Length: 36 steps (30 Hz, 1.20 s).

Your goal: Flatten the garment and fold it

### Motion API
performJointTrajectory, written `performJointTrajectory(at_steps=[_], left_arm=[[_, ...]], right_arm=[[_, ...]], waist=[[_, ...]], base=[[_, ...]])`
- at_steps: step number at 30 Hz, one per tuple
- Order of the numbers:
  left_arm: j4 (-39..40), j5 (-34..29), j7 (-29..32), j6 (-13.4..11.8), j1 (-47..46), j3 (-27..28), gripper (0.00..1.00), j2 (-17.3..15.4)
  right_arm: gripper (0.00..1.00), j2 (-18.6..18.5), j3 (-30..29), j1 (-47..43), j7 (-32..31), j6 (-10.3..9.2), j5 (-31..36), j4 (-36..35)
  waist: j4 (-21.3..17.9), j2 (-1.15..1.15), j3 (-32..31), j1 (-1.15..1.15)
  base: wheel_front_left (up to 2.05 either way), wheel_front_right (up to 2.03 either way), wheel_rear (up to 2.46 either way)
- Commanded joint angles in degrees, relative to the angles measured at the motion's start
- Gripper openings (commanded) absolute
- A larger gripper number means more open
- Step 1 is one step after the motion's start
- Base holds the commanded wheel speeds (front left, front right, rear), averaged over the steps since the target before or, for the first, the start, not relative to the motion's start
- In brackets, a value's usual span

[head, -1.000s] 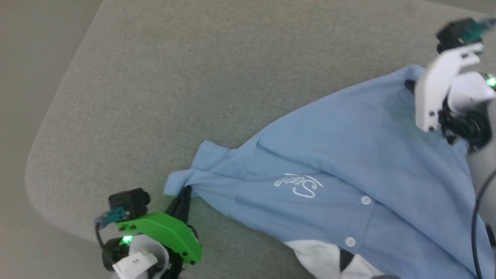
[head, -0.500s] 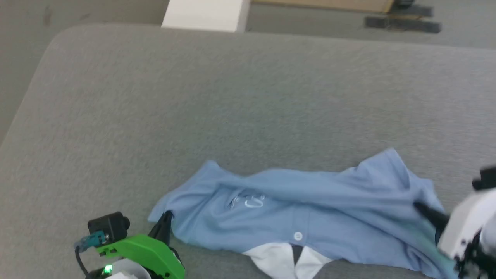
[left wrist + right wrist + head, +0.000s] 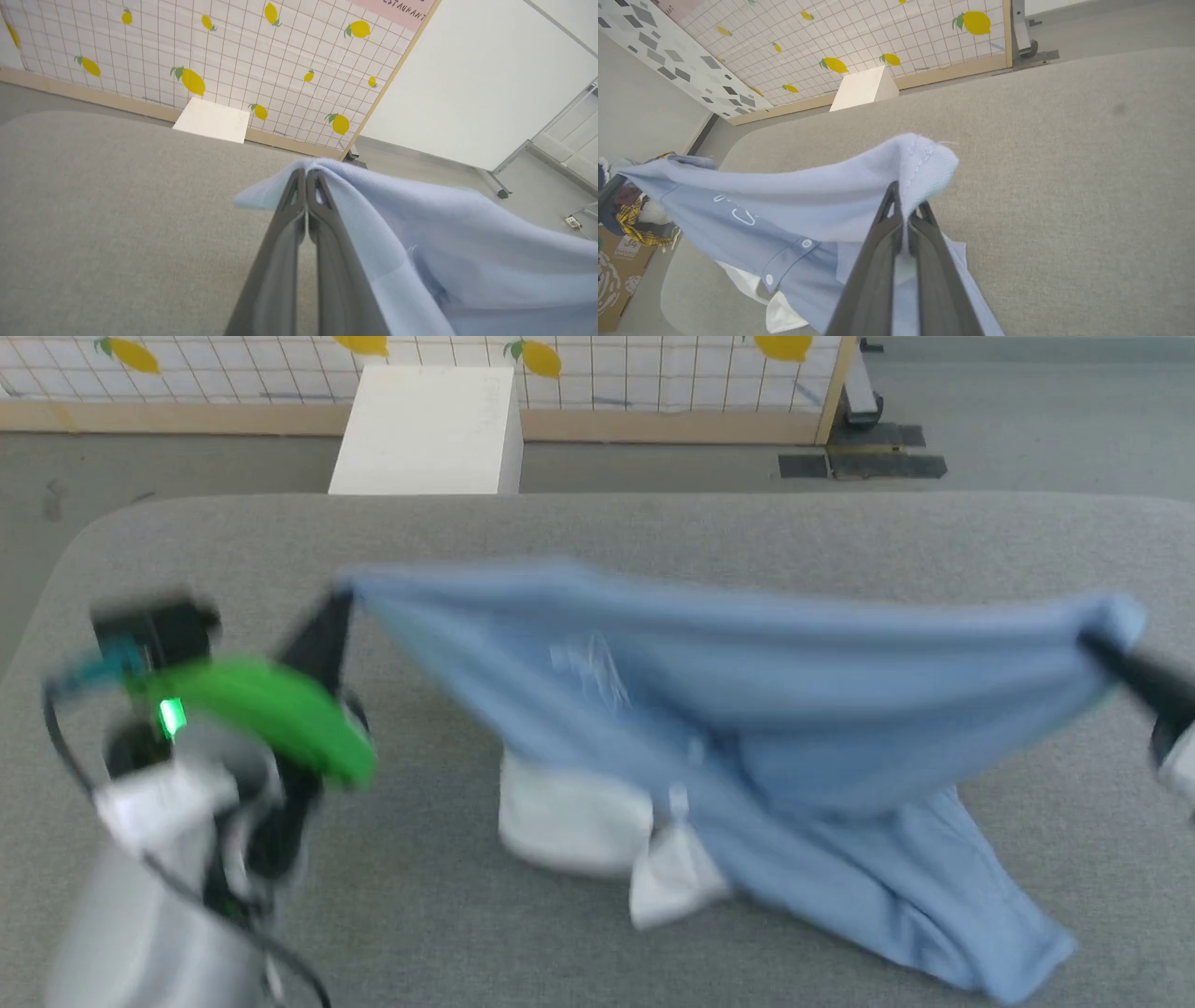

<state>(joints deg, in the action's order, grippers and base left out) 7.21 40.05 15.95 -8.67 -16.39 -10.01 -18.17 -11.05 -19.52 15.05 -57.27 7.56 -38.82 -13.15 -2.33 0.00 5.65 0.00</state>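
The garment (image 3: pixel 747 681), a light blue polo shirt with a white collar (image 3: pixel 569 821), hangs stretched in the air between my two grippers above the grey table (image 3: pixel 653 532). My left gripper (image 3: pixel 331 616) is shut on its left corner; in the left wrist view the left gripper (image 3: pixel 306 175) pinches the cloth's edge (image 3: pixel 355 186). At the right edge my right gripper (image 3: pixel 1097 649) is shut on the other corner; the right wrist view shows the right gripper (image 3: pixel 903 198) clamping a stitched hem (image 3: pixel 920 163). The collar, placket buttons (image 3: pixel 806 243) and lower cloth sag down to the table.
A white box (image 3: pixel 429 429) stands on the floor beyond the table's far edge, before a lemon-patterned tiled wall (image 3: pixel 210 56). A cardboard box with clothes (image 3: pixel 626 219) sits off the table's left side in the right wrist view. Bare grey table surface surrounds the shirt.
Both grippers have lifted the shirt off the table and pulled it taut between them; it lay crumpled before. The head camera has also tilted up, bringing the wall into view.
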Motion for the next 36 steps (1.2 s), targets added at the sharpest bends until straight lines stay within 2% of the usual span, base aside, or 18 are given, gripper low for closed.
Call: performJointTrajectory(at_steps=[1,4,9,12,14,17,20,24,29,33,36], left_arm=[[-1.8,-1.5,0.9,0.7,-5.4,-0.1,0.0,-1.3],[-7.0,-4.1,2.6,2.6,-16.6,-1.6,0.0,-3.1],[-17.3,-8.2,3.6,4.0,-33.9,-2.2,0.0,-5.7],[-22.7,-10.4,2.8,3.7,-43.5,-2.4,0.0,-6.0],[-25.1,-10.3,0.4,2.3,-49.5,-0.5,0.0,-4.9],[-27.7,-11.1,-2.9,0.9,-57.2,1.2,0.0,-4.7],[-29.5,-13.2,-6.4,0.7,-64.4,1.0,0.0,-5.0],[-31.9,-16.6,-11.0,0.6,-71.5,-0.3,0.0,-5.5],[-34.8,-18.2,-16.7,0.4,-76.8,-0.7,0.0,-4.8],[-37.5,-16.4,-19.6,0.9,-76.6,0.7,0.0,-4.1],[-39.3,-15.2,-20.8,2.5,-74.0,0.6,0.0,-3.7]], right_arm=[[0.0,-1.1,0.0,4.7,-0.6,-0.08,0.4,1.3],[0.0,-3.7,1.1,14.5,-0.7,-0.08,2.6,4.4],[0.0,-2.7,2.8,30.3,0.4,-0.08,6.4,11.5],[0.0,-0.7,3.0,40.0,2.5,-0.08,10.5,16.7],[0.0,0.6,3.2,46.1,4.8,-0.08,13.6,19.8],[0.0,3.0,2.2,54.6,9.7,-0.08,17.5,24.4],[0.0,4.8,0.5,62.3,15.2,-0.08,21.0,29.1],[0.0,5.7,-0.9,69.2,21.2,-0.08,24.3,33.7],[0.0,6.4,-3.0,74.7,25.4,-0.08,25.9,38.3],[0.0,6.6,-3.2,74.8,27.0,-0.08,25.3,40.5],[0.0,6.4,-2.2,72.4,27.3,-0.08,23.1,41.2]], waist=[[0.7,0.0,1.3,0.0],[1.2,0.0,3.5,0.0],[0.7,0.0,8.4,0.0],[0.0,0.0,11.6,0.0],[-0.4,0.0,13.6,0.0],[-1.1,0.0,16.3,0.0],[-1.2,0.0,18.3,0.0],[-0.9,0.0,19.8,0.0],[-0.2,0.0,21.4,0.0],[0.2,0.0,22.2,0.0],[0.7,0.0,22.5,0.0]], base=[[0.0,0.0,0.0],[0.0,0.0,0.0],[0.0,0.0,0.0],[0.0,0.0,0.0],[0.0,0.0,0.0],[0.0,0.0,0.0],[0.0,0.0,0.0],[0.0,0.0,0.0],[0.0,0.0,0.0],[0.0,0.0,0.0],[0.0,0.0,0.0]])
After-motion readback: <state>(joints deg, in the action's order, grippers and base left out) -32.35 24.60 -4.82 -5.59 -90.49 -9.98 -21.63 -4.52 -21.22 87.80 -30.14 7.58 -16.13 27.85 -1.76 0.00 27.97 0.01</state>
